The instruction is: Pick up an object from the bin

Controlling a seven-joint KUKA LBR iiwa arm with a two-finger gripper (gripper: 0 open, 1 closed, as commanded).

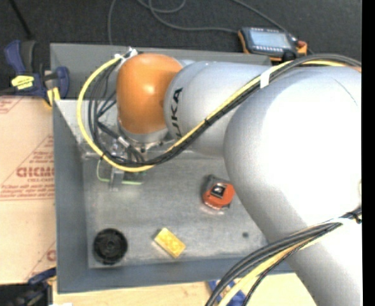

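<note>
My gripper (116,171) is low in the bin's left part, near the left wall, mostly hidden under the wrist. A small thin green-edged thing (131,182) lies on the floor right beside it; its shape is hard to tell. An orange and black tape measure (216,194) lies to the right, in the middle of the bin. A yellow rectangular block (169,241) rests near the front wall. A black round disc-like thing (109,244) sits in the front left corner.
The big grey arm covers the bin's right and back parts. The orange cover and yellow cables sit just above the gripper. Bare floor lies between the gripper and the things at the front.
</note>
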